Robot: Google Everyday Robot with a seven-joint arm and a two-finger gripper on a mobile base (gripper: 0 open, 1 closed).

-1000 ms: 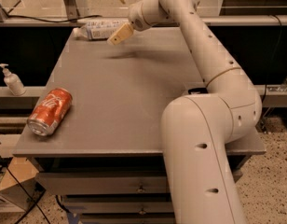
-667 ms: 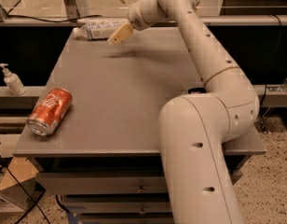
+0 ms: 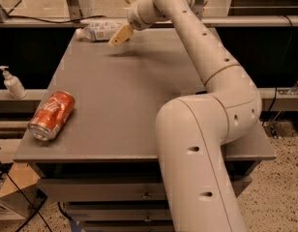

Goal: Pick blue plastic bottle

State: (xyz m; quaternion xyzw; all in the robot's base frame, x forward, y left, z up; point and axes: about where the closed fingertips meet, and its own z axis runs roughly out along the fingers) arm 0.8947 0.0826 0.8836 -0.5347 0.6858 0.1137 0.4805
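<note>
Camera view, the only feed I've got.

Labels: blue plastic bottle (image 3: 101,31) has a pale blue-and-white printed label, but I can't read the text. The red soda can (image 3: 52,115) carries white script, also not legible to me. No other writing I can make out.

Bottle lies on its side at the far edge of the tabletop (image 3: 129,91), left of centre, white cap pointing left. The hand (image 3: 121,34) is at that far edge too, just beside the bottle's right end, with its tan tip angled down toward the surface. The hand is open, but I can't tell whether it touches the bottle.

The can lies on its side near the front-left corner, well apart from the bottle, silver end facing front. A white pump dispenser (image 3: 12,83) stands upright on a ledge off the left side, not on the tabletop.

The white arm (image 3: 207,81) rises from the lower right and crosses the right half of the tabletop, hiding that part of the surface.

Tabletop is plain matte grey-brown, with drawers (image 3: 146,195) below. Floor (image 3: 284,178) is speckled, with a cardboard box (image 3: 13,192) and cables at lower left.
</note>
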